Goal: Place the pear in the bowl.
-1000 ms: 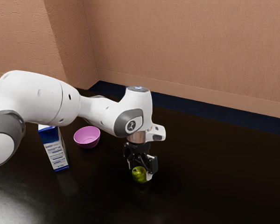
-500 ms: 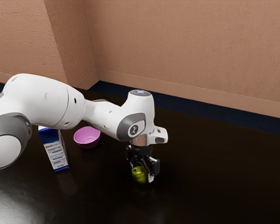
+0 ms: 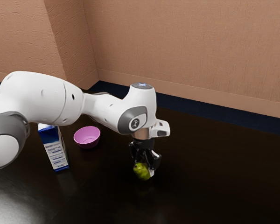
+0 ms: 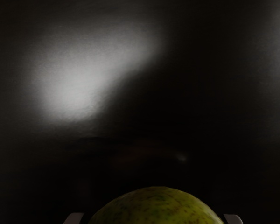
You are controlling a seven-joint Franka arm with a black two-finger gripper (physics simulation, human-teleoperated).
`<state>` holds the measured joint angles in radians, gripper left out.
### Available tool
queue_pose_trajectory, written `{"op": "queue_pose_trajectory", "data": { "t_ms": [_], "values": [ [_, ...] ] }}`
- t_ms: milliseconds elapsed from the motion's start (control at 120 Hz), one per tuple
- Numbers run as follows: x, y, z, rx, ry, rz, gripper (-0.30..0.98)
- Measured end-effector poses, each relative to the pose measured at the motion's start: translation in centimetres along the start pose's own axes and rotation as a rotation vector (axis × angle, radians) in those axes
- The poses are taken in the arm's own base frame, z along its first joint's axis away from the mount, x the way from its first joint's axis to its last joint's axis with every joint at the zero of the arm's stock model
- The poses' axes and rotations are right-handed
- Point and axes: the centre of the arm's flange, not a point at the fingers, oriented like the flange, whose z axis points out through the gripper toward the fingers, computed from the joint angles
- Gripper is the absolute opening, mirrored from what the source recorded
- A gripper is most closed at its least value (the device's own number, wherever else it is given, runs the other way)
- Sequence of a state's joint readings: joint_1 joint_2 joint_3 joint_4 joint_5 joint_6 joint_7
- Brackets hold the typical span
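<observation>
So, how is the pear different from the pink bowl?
Colour: the pear is mottled yellow-green, while the bowl is plain pink.
Shape: the pear is a closed, rounded fruit; the bowl is hollow and open at the top.
Size: the bowl is wider than the pear.
Place: the pear is held between the fingers; the bowl stands upright on the table.
Both have curved sides.

one pear (image 3: 141, 173), one pink bowl (image 3: 87, 139), one carton (image 3: 55, 151), one robot arm (image 3: 39, 97), one pincer (image 3: 143, 169), one dark table (image 3: 214, 177)
</observation>
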<state>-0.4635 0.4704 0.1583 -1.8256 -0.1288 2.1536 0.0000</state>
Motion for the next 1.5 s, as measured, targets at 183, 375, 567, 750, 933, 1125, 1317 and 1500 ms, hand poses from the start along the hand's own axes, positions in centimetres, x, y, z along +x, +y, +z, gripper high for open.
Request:
{"op": "queue_pose_trajectory", "data": {
  "t_ms": [183,375,567,750,933,1125,1317,1500],
  "values": [
    [1.4,-1.6,-5.1,0.037,0.02,-0.011,0.07],
    [2.1,-5.6,-8.3,0.084,0.002,-0.046,0.01],
    [3.7,-13.3,-9.9,0.102,0.014,-0.118,-0.01],
    [3.2,-21.9,-10.4,0.097,0.022,-0.182,-0.01],
    [1.6,-28.2,-10.3,0.096,0.037,-0.21,-0.01],
    [0.4,-31.2,-9.0,0.102,0.032,-0.192,-0.02],
    [-0.5,-31.8,-6.7,0.096,0.007,-0.156,0.02],
    [-0.5,-31.5,-6.0,0.079,0.008,-0.117,0.12]
  ]
}}
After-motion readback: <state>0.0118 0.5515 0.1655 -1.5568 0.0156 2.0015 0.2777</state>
